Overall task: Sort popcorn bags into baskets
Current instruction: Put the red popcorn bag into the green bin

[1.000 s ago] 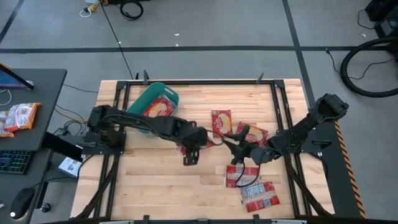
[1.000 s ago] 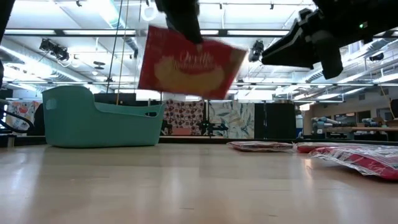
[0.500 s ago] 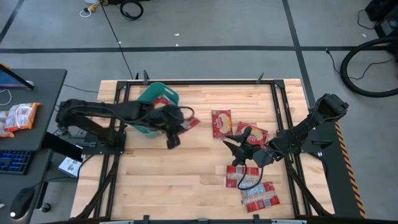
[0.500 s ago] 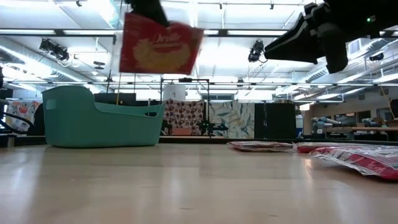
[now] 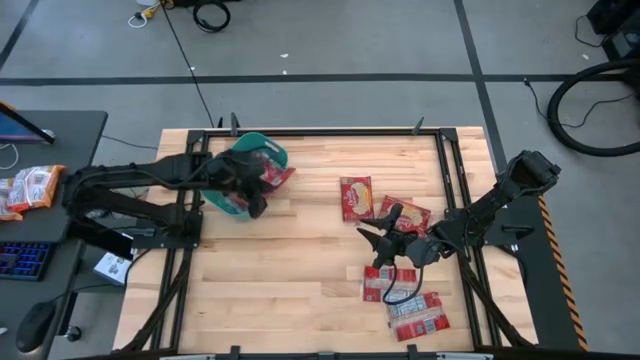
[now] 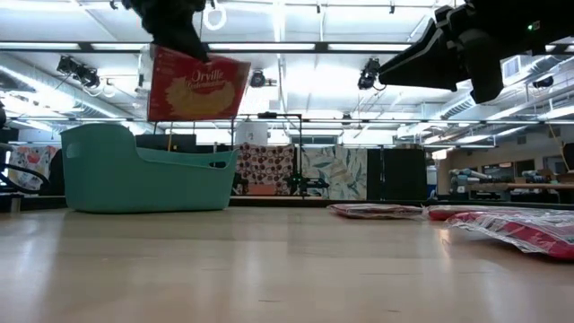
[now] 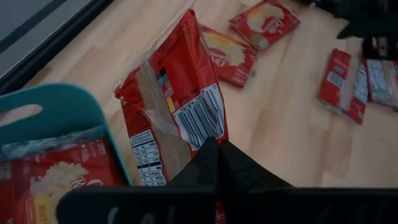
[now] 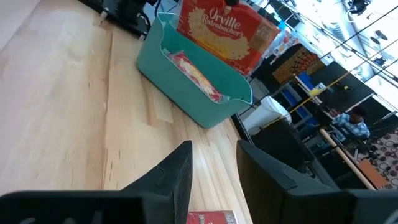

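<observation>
My left gripper is shut on a red popcorn bag, which is in the air over the right end of the teal basket. In the low view the bag hangs above the basket. The basket holds at least one more bag, which leans tilted inside. My right gripper is open and empty, above the loose bags at the table's right, such as one lying flat. My left gripper pinches the bag's upper edge between its two shut fingers, coming from above. In the left wrist view the fingers close on the end next to the barcode panel. The bag hangs below them, slightly tilted, clear of basket and table.
Several red bags lie flat on the table's right half. An orange-white packet lies on the side desk at the left by a keyboard. The arms' black frame rails run along the table's sides.
My left gripper has carried the bag from over the table's middle toward the left and far edge, ending over the basket's right end. The bag has stayed lifted and hanging throughout.
</observation>
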